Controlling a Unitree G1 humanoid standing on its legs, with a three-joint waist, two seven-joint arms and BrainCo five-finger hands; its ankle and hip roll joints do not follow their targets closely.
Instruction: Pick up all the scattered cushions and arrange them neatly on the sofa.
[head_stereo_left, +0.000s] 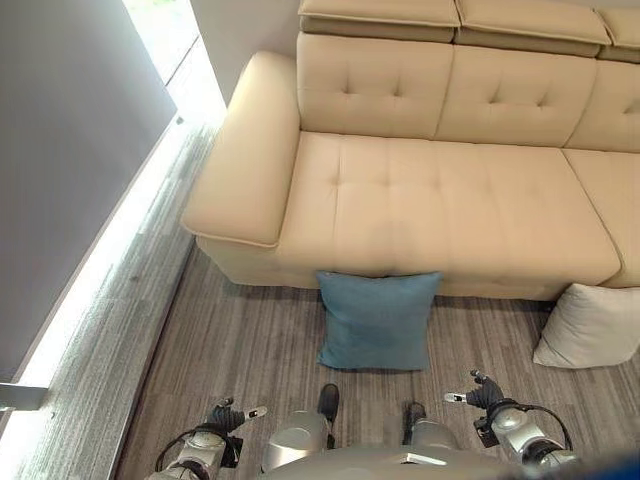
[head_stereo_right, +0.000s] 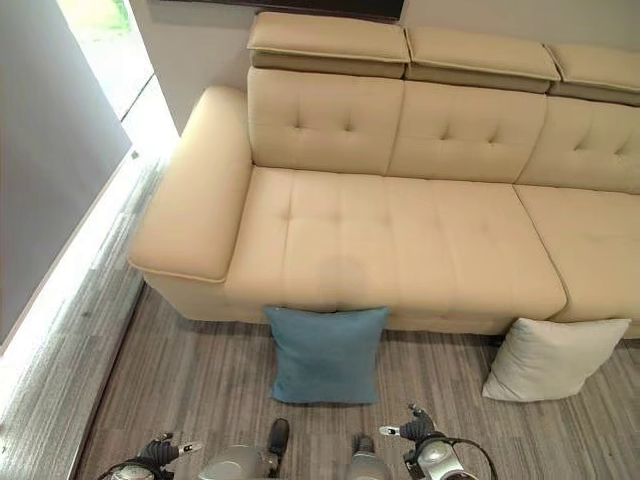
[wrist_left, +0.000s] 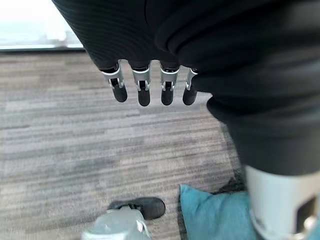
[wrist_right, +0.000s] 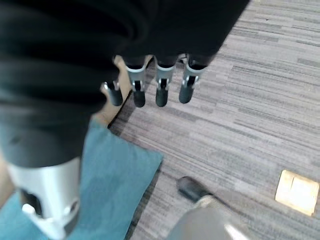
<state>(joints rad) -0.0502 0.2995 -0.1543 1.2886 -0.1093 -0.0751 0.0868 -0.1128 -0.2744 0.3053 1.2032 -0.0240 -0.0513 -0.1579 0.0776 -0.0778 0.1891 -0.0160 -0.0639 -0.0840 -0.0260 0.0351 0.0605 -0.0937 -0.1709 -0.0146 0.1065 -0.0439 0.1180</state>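
Note:
A blue cushion stands on the grey floor, leaning against the front of the beige sofa straight ahead of me. A cream cushion leans on the sofa's front further right. The sofa's seat is bare. My left hand hangs low at the lower left and my right hand at the lower right, both short of the blue cushion. In the left wrist view the fingers hang straight over the floor, holding nothing, with the blue cushion's corner beyond. The right wrist view shows straight, empty fingers beside that cushion.
The sofa's wide armrest is at its left end. A grey wall and a bright floor strip run along the left. A small pale square lies on the floor by my right side.

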